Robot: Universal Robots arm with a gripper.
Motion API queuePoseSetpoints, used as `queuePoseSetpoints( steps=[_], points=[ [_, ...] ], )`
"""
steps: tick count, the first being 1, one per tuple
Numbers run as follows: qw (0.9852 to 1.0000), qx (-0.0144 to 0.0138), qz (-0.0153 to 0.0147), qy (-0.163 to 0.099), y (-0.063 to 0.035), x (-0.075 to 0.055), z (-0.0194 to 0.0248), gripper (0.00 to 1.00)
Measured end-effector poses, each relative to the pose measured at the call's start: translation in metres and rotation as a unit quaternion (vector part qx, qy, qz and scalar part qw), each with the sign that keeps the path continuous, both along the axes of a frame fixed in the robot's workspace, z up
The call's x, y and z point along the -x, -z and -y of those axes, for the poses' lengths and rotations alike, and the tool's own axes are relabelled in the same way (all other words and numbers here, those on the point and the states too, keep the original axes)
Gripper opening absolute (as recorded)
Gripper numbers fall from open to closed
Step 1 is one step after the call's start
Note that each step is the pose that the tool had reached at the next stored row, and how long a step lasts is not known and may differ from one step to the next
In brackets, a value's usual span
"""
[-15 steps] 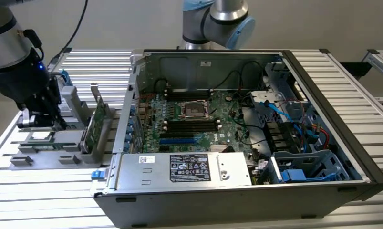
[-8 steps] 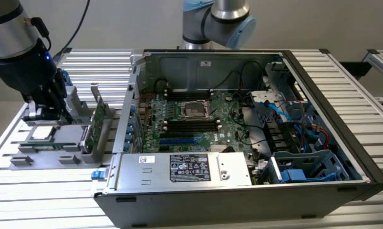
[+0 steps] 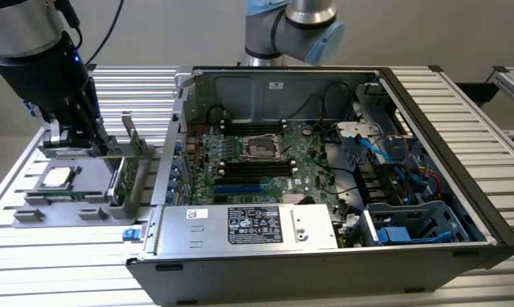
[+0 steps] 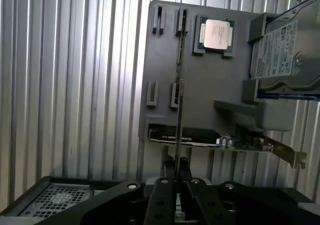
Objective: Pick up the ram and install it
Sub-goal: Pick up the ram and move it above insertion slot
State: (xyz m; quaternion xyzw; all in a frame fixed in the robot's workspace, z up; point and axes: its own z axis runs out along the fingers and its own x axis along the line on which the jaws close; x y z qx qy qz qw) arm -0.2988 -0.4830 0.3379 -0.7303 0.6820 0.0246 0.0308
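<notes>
At the exterior view's left the gripper (image 3: 75, 146) hangs over a grey holder tray (image 3: 26, 216) on the slatted table (image 3: 60, 262), its fingers (image 4: 161, 195) closed on the ram (image 4: 178, 115), which juts out edge-on from between them. On the tray lie a silver processor (image 3: 59, 177) and a bracketed green card (image 4: 200, 136). Further right sits the open computer case (image 3: 325, 281), its motherboard (image 3: 257, 160) exposed

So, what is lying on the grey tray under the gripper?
On the grey tray: a silver processor, a hard drive and a green card with a bracket. The ram, edge-on in the shut gripper, hides a thin strip of tray.
</notes>
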Motion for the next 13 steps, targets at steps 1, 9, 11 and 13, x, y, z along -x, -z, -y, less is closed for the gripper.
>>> queuePoseSetpoints(
  steps=[1,9,11,13],
  points=[
    [1.0,-0.0008,0.0,0.0,-0.0028,-0.003,0.0,0.14],
    [1.0,-0.0072,-0.0002,0.0,-0.0251,-0.03,0.0,0.14],
    [1.0,-0.0097,-0.0003,0.0,-0.0301,-0.038,0.0,0.14],
    [0.9999,-0.0123,-0.0003,0.0,-0.0348,-0.047,0.0,0.14]
  ],
)
